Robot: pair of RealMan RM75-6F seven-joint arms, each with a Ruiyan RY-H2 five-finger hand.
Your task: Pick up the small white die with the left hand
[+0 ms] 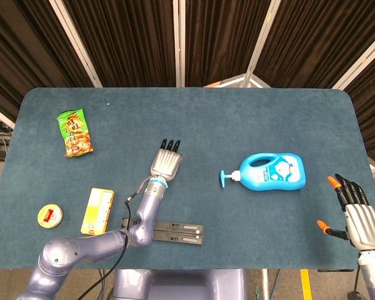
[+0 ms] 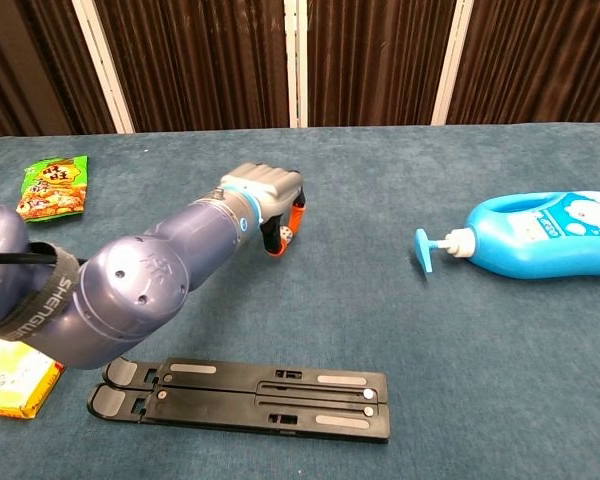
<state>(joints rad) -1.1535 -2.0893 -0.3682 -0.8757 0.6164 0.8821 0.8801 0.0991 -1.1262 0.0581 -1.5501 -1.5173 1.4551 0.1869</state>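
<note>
Fingers (image 2: 297, 213) of our left hand (image 2: 267, 187) point down at the counter (image 2: 380, 290), orange-tipped, curled in around the small white die (image 2: 286, 232). In the chest view the die shows only as a sliver of white between the orange fingertip on the right and the thumb tip low on the left. It sits directly under the palm, inside the cage of the fingers. We cannot tell whether the fingers are already pressing on the die or just bracketing it, nor whether it has left the cloth. In the head view the back of the left hand (image 1: 165, 164) hides the die completely.

Key relation: the die lies below the palm and between thumb and opposing finger, so our judgement is that the coming move is a closing pinch and then a straight lift, with no sideways reach needed. A cube has no long axis to align to.

Right hand (image 1: 358, 212) hovers near the far right counter edge, fingers spread, holding nothing, well apart from the die. The left hand is by far the nearer.

Risk, as we judge it: a small cube may squirt out sideways if the pinch is off-centre.
</note>
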